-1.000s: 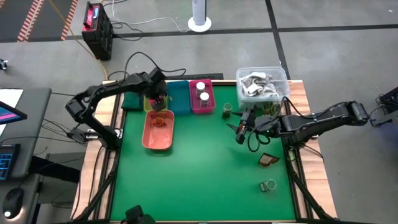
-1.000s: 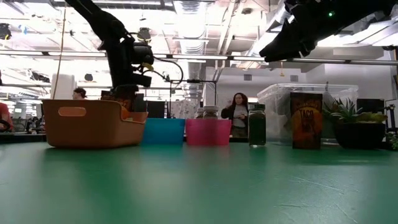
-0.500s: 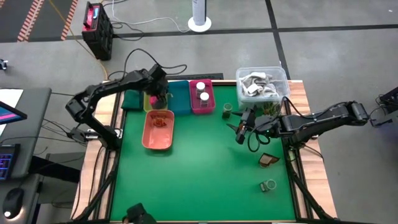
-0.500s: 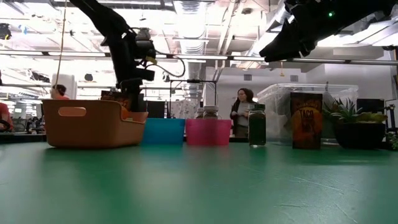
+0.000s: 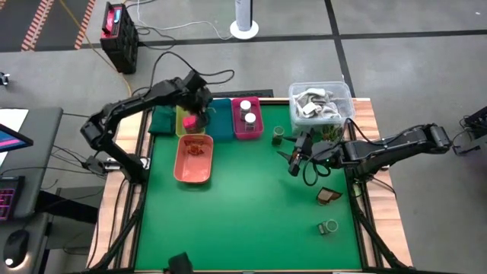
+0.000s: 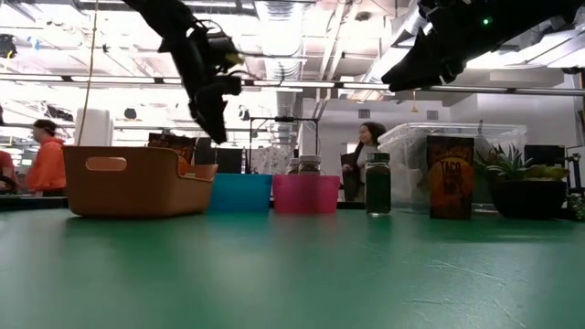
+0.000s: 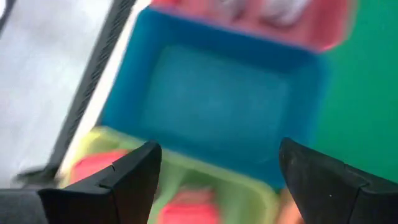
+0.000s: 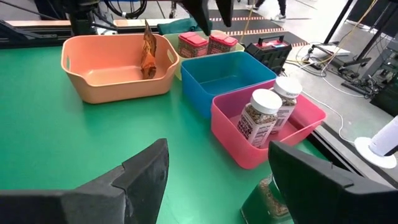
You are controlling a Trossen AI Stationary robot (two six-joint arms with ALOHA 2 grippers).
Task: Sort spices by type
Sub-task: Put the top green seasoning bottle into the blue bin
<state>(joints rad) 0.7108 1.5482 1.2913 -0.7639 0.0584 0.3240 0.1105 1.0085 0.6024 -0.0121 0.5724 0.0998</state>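
Green table (image 5: 243, 221) before busy workshop

At the bottom of the frame the right gripper (image 8: 214, 186) shows its two dark fingers (image 8: 134, 186) spread wide apart with nothing between them, above the green bench (image 8: 56, 143). In the upper left sits the salmon tray (image 8: 112, 68) with a brown packet (image 8: 149, 56) upright inside, and behind it two pink boxes (image 8: 208, 43) stand side by side at the top centre, with the other arm's dark gripper (image 8: 211, 11) hanging just above them. To the right come the empty teal tray (image 8: 227, 78) and then the magenta tray (image 8: 267, 134), which holds two white-capped jars (image 8: 270, 115), while a dark green jar (image 8: 267, 196) shows partly between the fingers at the lower right.
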